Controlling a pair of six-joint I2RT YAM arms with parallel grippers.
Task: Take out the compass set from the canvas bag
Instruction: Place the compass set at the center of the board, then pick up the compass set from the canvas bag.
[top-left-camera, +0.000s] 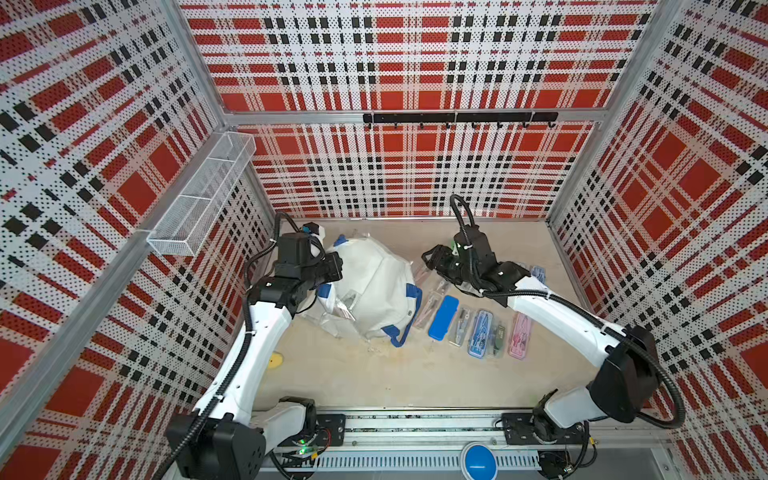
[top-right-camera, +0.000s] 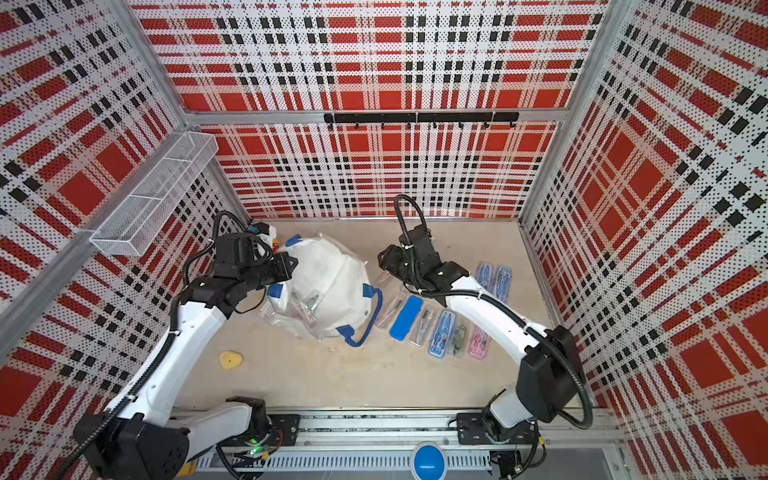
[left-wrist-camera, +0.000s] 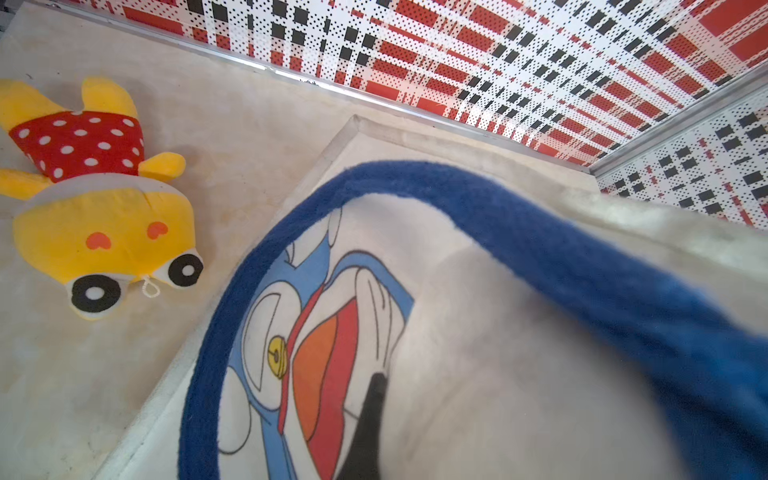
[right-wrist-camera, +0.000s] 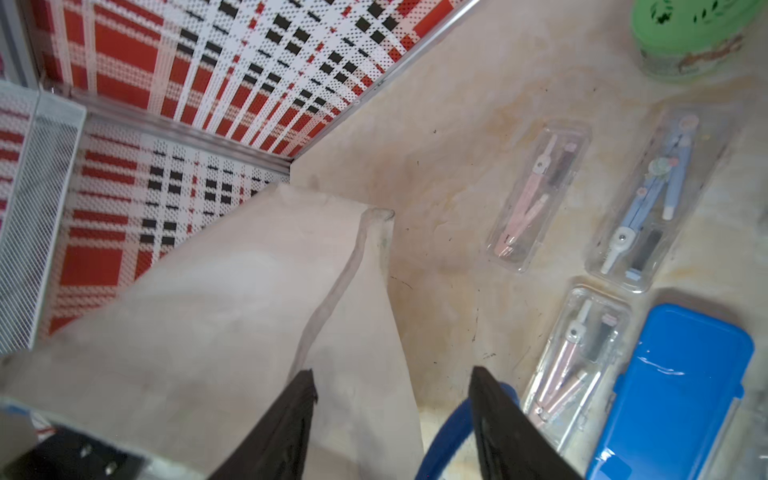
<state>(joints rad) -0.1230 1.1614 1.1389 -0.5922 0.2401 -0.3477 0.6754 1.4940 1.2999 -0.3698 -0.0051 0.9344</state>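
Observation:
The white canvas bag (top-left-camera: 374, 286) with blue handles lies crumpled left of centre in both top views. A clear compass set (top-left-camera: 347, 301) rests on the bag's front-left folds; I cannot tell whether it is inside the mouth. My left gripper (top-left-camera: 332, 266) is shut on the bag's fabric at its left side; the left wrist view shows one black finger (left-wrist-camera: 370, 424) against the cat print (left-wrist-camera: 316, 332), under a blue handle (left-wrist-camera: 540, 232). My right gripper (right-wrist-camera: 395, 382) hangs open over the bag's right edge (right-wrist-camera: 249, 291), with nothing between its fingers.
Several compass sets (top-left-camera: 482, 326) and a blue case (top-left-camera: 444, 316) lie in a row right of the bag. A yellow plush toy (left-wrist-camera: 95, 199) lies by the back left. A small yellow object (top-left-camera: 275, 360) sits front left. A wire basket (top-left-camera: 203, 195) hangs on the left wall.

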